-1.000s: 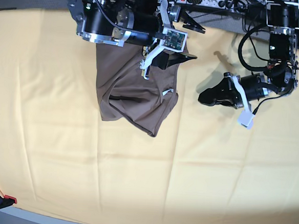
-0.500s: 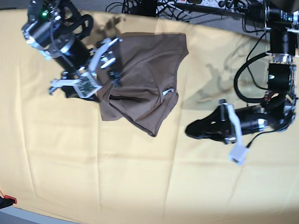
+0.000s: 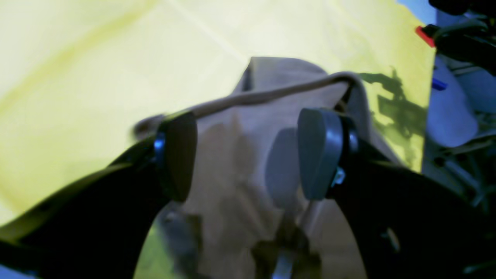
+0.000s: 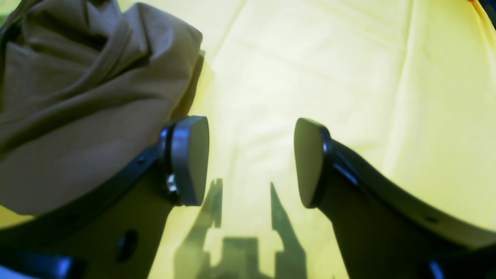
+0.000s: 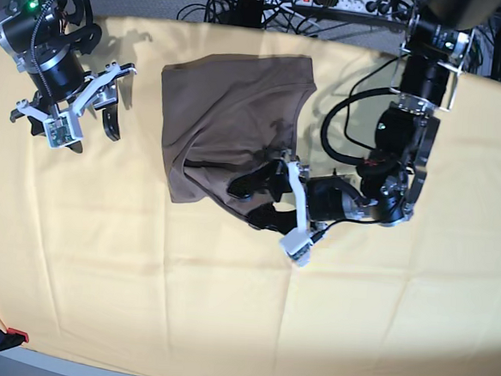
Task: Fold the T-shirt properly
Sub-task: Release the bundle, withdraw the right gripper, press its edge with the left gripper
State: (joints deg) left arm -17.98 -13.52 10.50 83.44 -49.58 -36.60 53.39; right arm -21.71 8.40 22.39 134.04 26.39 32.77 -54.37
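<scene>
A pale-yellow cloth covers the whole surface. On its far middle lies the taupe-brown T-shirt, partly folded and bunched, its near-right corner rumpled. We judge the step in hand to be a fresh grasp at that corner. The left gripper is well above the shirt's near-right edge with its jaws spread. In the left wrist view a raised hem fold crosses just beyond the fingertips, not yet pinched. The right gripper stands apart to the shirt's other side, jaws likewise spread and empty; in the right wrist view only bare cloth lies between them, with the shirt beside one jaw. The next move, we judge, calls for closing on one fabric layer only. We can read no brand, label or writing.
</scene>
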